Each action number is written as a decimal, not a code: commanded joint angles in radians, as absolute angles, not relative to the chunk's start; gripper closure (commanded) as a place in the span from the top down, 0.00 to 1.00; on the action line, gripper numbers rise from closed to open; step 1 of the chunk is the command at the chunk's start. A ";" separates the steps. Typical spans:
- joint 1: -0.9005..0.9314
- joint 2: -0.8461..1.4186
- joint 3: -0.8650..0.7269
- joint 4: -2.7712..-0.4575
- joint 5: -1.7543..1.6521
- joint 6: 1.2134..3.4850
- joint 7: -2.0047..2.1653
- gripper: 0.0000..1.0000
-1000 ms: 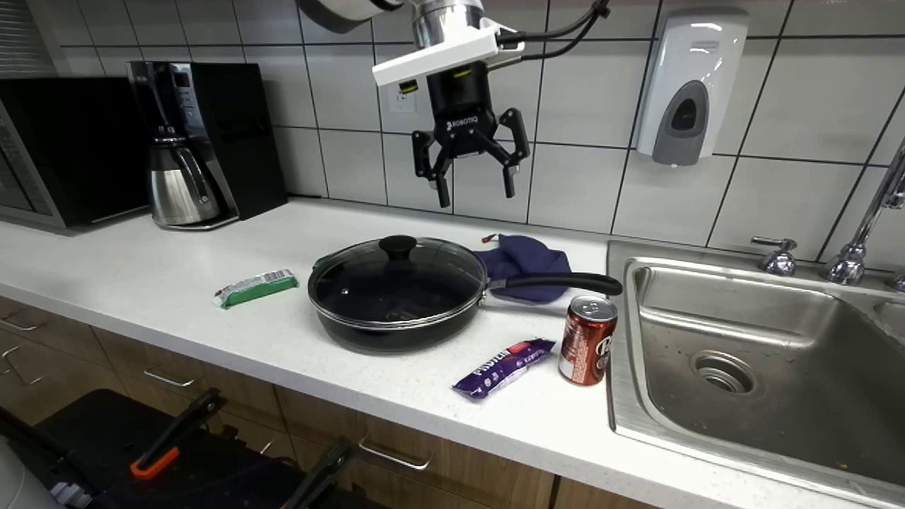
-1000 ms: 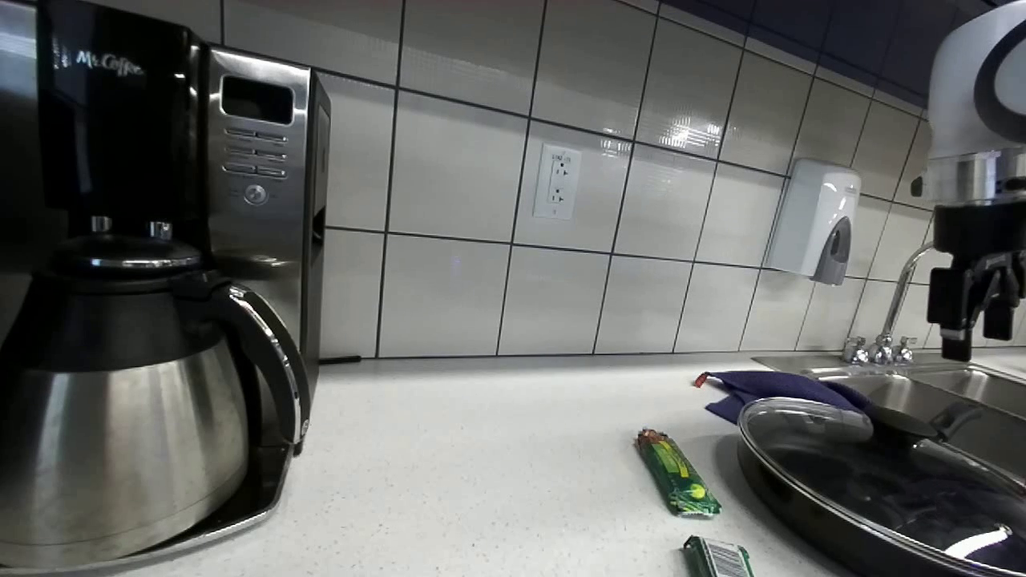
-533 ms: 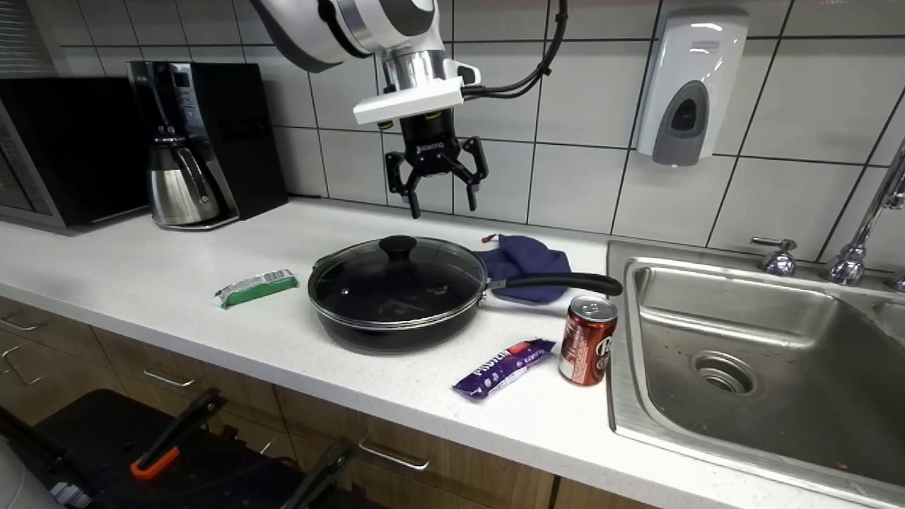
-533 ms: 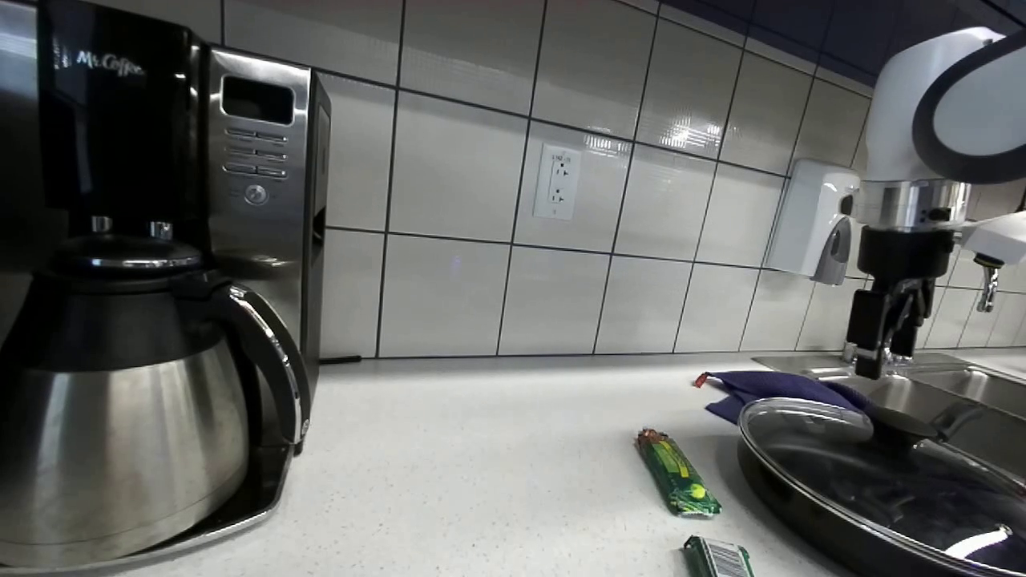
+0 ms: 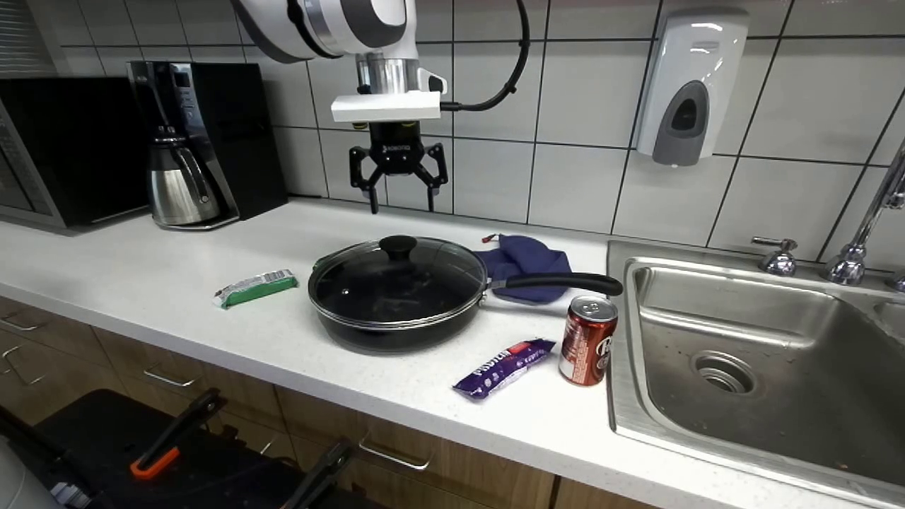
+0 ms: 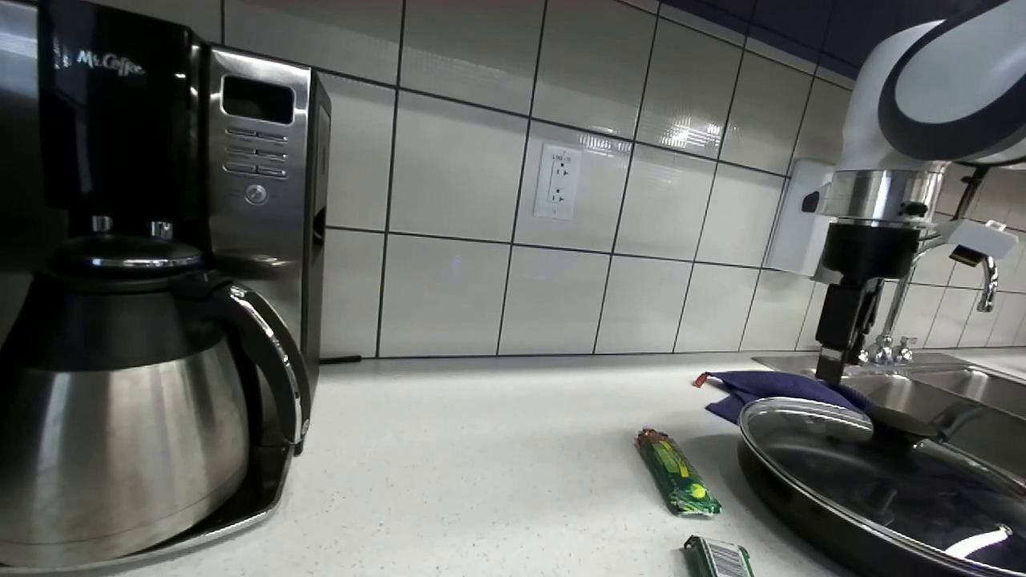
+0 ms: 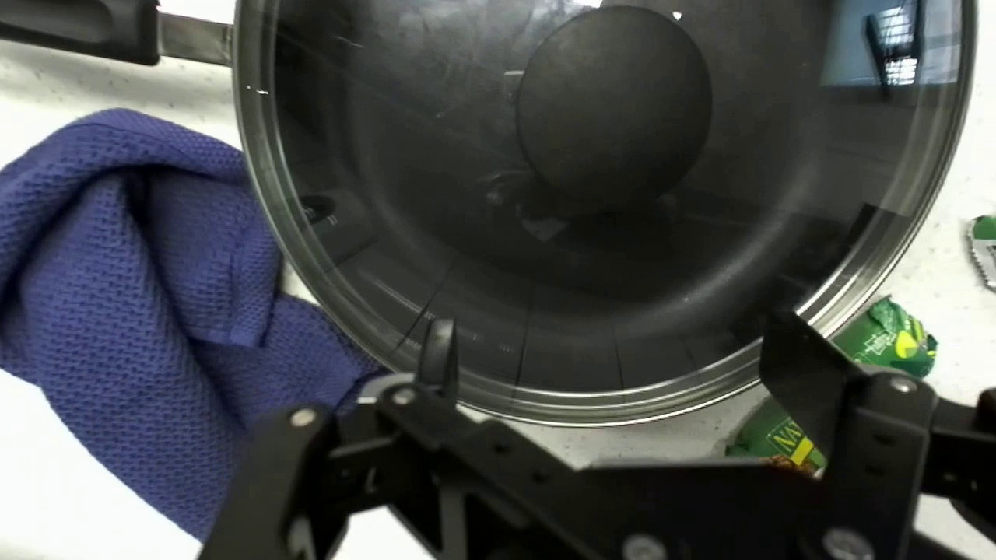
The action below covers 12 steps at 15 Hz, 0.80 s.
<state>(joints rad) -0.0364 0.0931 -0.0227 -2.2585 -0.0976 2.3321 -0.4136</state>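
Hovering above the counter, the end effector in an exterior view points straight down with its jaws parted wide and nothing between them. Lower down sits the black pan, covered by a glass lid that carries a round knob. The pan's handle reaches past a blue cloth towards the sink; a purple-wrapped bar lies beside a red can, and a green-and-white bar lies off the opposite side of the pan.

In an exterior view, a green bar lies just beside the pan, and the fingertips hang higher than the lid, seemingly set off from the knob towards the tiled wall, though depth is hard to judge there.

In the wrist view, the knob falls midway across the gap but farther out than the fingers, which overlap the lid's rim; one shows near the blue cloth, the other crosses in front of the green bar.

Doing this positioning well would, in my judgement, mean sliding the gap level off the rim until it straddles the knob, keeping the wrist upright and the jaws this wide, then lowering slowly so both tips pass the knob evenly and stop short of the glass, which may tilt if pressed near its edge.
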 commanded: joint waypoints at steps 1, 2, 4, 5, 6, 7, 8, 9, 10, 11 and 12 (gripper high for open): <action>-0.050 0.069 -0.022 -2.293 -0.069 2.314 -0.478 1.00; -0.051 0.065 -0.025 -2.303 -0.079 2.312 -0.469 1.00; -0.053 0.058 -0.029 -2.321 -0.082 2.308 -0.462 1.00; -0.053 0.055 -0.031 -2.329 -0.086 2.304 -0.455 1.00; -0.052 0.052 -0.033 -2.338 -0.094 2.301 -0.445 1.00; -0.051 0.050 -0.035 -2.345 -0.099 2.298 -0.439 1.00; -0.050 0.048 -0.037 -2.354 -0.105 2.296 -0.430 1.00; -0.051 0.048 -0.039 -2.360 -0.105 2.292 -0.428 1.00; -0.052 0.049 -0.042 -2.366 -0.111 2.290 -0.419 1.00; -0.052 0.050 -0.045 -2.370 -0.113 2.288 -0.416 1.00; -0.054 0.053 -0.048 -2.372 -0.112 2.284 -0.415 1.00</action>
